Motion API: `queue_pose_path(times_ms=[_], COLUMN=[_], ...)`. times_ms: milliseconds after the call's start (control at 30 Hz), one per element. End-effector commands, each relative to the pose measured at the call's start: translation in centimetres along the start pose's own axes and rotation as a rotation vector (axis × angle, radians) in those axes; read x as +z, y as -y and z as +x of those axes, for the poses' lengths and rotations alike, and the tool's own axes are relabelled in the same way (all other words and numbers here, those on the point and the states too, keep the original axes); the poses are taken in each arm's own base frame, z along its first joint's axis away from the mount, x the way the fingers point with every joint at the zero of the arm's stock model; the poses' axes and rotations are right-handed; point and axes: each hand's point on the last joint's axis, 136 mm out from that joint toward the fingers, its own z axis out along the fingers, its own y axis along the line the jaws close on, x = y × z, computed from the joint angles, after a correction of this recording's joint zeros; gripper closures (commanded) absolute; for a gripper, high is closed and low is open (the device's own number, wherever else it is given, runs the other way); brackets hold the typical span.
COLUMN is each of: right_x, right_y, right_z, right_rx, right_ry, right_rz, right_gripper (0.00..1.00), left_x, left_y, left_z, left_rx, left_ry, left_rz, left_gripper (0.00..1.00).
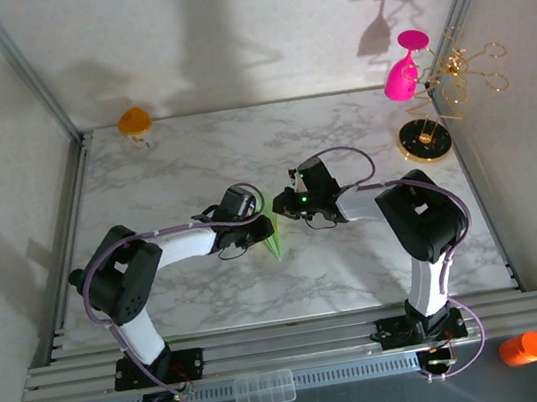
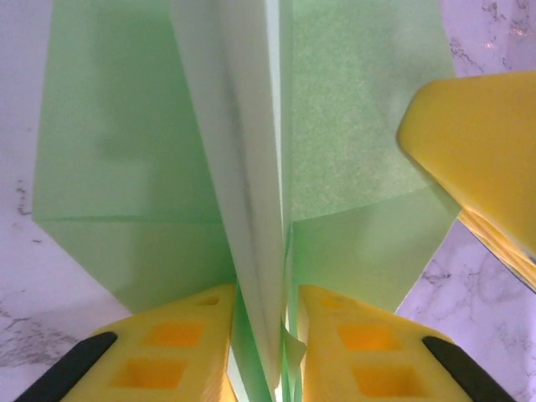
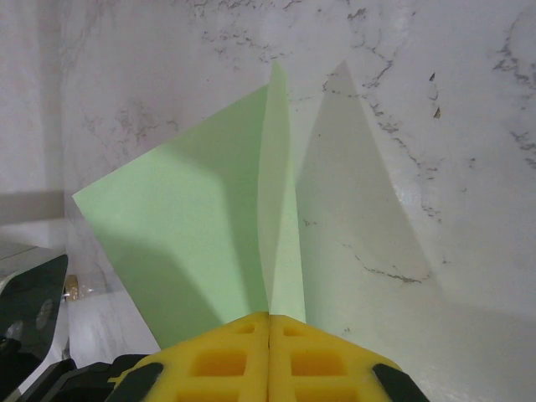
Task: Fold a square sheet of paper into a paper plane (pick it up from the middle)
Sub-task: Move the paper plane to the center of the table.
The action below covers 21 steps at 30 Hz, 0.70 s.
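Closing on paper plane (image 2: 251, 167) ridge w/ L jaws, R jaws clamped on same ridge

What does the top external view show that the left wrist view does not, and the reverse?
Top external: a pink glass by a gold stand, and an orange object at the far left corner.
Left wrist: the creases of the paper up close, with its raised centre ridge between the left fingers; whether they pinch it yet is unclear.
Both: the green paper on the marble table, with the right gripper at it.
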Motion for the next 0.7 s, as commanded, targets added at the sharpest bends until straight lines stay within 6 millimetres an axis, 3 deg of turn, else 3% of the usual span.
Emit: queue_pose_path(times_ms=[0, 133, 300, 500, 667], right_x=[-0.2, -0.4, -1.7, -6.0, -9.3], right_y=[-0.8, -0.9, -0.7, 1.4, 3.9], right_z=[-0.7, -0.9, -2.2, -5.0, -6.3], right_rx=[-0.007, -0.016, -0.056, -0.062, -0.073], right_ry=[0.008, 0.017, 0.078, 0.266, 0.392], right_rz=[-0.02, -0.013, 0.065, 0.203, 0.332], right_gripper=[0.92, 0.9, 0.69, 0.42, 0.24], left_x=[0.3, 0.1, -0.6, -2.6, -3.9], left_y=[0.2, 0.4, 0.3, -1.3, -3.0], left_z=[0.1, -0.2, -0.9, -3.1, -7.2], left_rx=[-0.013, -0.01, 0.008, 0.104, 0.183], left_ry=[-0.014, -0.005, 0.015, 0.061, 0.119], left_rz=[-0.014, -0.017, -0.048, -0.197, -0.37], left_gripper=[0.8, 0.85, 0.95, 0.98, 0.98])
